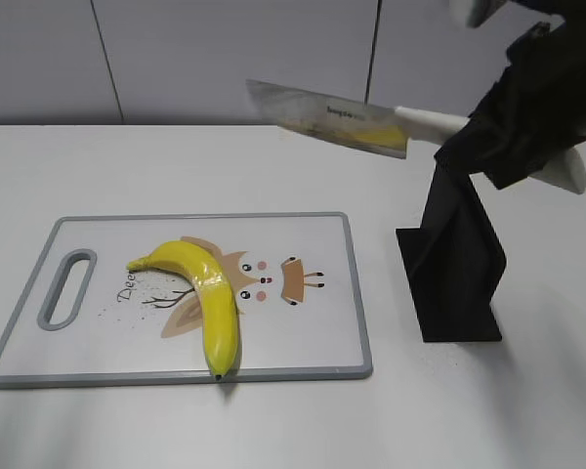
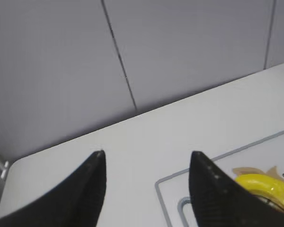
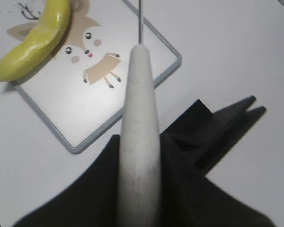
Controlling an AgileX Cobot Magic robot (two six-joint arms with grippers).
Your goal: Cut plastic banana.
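The plastic banana (image 1: 207, 293) is glossy yellow and curved, with a seam band. It lies on the white cutting board (image 1: 107, 342), its dark tip at the board's front edge. It also shows in the right wrist view (image 3: 35, 40) and partly in the left wrist view (image 2: 267, 185). My right gripper (image 1: 513, 132) is shut on the white handle of a knife (image 1: 332, 117) and holds it high in the air, right of and above the board, blade pointing left. The handle (image 3: 139, 142) runs up the middle of the right wrist view. My left gripper (image 2: 146, 158) is open and empty above the board's handle corner.
A black knife stand (image 1: 454, 269) stands on the white table right of the board, under the right arm. The board (image 3: 99, 101) has a grey rim, a cartoon deer print and a handle slot (image 1: 66, 288) at its left end. A grey wall runs behind the table.
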